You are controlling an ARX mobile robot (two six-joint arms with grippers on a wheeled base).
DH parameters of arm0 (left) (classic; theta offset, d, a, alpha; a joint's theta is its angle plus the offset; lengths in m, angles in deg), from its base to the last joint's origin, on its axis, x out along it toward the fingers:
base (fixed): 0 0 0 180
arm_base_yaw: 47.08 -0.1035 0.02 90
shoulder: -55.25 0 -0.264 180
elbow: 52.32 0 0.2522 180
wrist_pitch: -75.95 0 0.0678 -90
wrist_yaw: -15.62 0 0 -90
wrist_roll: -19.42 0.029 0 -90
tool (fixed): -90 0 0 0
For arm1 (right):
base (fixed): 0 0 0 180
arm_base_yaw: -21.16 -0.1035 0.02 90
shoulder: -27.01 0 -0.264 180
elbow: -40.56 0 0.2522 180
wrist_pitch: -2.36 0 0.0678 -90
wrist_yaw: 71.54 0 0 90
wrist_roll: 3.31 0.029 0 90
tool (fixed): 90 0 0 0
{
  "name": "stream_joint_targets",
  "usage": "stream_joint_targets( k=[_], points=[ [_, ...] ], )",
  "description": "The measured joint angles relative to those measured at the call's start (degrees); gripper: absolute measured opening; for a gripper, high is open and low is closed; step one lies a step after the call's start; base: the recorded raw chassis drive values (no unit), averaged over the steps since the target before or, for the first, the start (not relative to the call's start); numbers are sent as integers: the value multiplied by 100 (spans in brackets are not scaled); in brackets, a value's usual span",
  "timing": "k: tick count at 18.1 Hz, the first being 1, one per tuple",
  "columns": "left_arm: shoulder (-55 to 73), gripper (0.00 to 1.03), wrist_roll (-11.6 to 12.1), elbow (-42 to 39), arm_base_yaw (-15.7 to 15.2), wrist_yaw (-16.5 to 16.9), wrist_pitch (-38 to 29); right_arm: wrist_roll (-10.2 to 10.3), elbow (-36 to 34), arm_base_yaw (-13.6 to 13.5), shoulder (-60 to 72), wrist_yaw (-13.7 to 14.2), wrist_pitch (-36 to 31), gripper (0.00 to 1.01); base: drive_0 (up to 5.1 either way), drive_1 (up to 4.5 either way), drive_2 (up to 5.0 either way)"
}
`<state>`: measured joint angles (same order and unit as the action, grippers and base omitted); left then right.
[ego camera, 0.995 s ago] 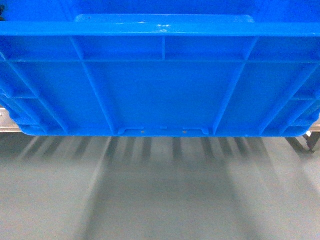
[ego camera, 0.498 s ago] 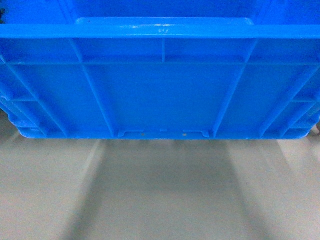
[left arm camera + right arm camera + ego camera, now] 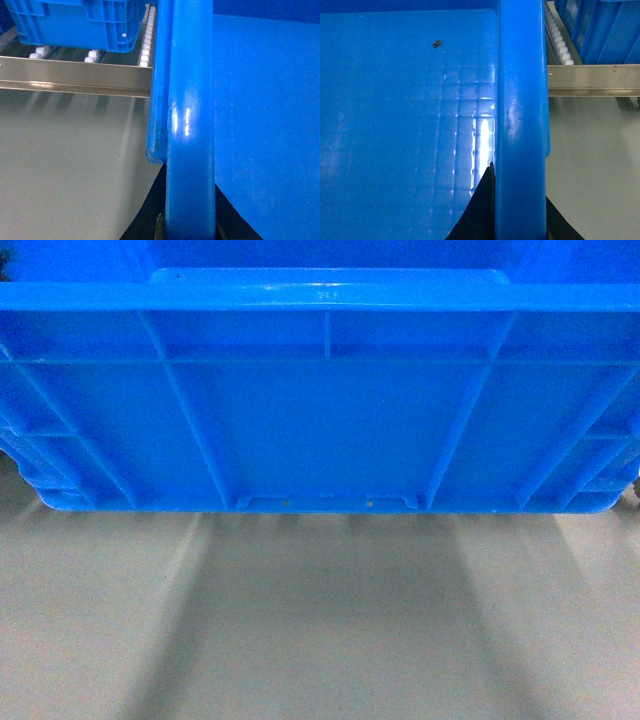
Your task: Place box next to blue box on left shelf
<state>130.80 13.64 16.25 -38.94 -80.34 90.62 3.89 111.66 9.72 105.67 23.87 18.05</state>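
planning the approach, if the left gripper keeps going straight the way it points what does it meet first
Probably the pale metal front rail of the roller shelf, straight ahead beyond the large bright-blue plastic crate whose rim the left gripper clamps. Another blue ribbed crate sits behind the rail. Depth is unclear, and so is the height.

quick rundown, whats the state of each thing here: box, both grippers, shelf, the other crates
box: held up off the floor, interior empty apart from a small dark speck
left gripper: shut on the box rim
right gripper: shut on the box rim
shelf: loaded, crates sitting on its rollers
left crate: resting on rollers
right crate: resting on the shelf
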Motion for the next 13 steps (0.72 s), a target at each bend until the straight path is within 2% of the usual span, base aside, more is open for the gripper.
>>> stream_joint_targets(
  k=[13],
  points=[
    [-13, 6, 2, 0, 2, -2, -2, -15, 0, 0, -4, -2, -9, 8, 10, 420, -400]
  ],
)
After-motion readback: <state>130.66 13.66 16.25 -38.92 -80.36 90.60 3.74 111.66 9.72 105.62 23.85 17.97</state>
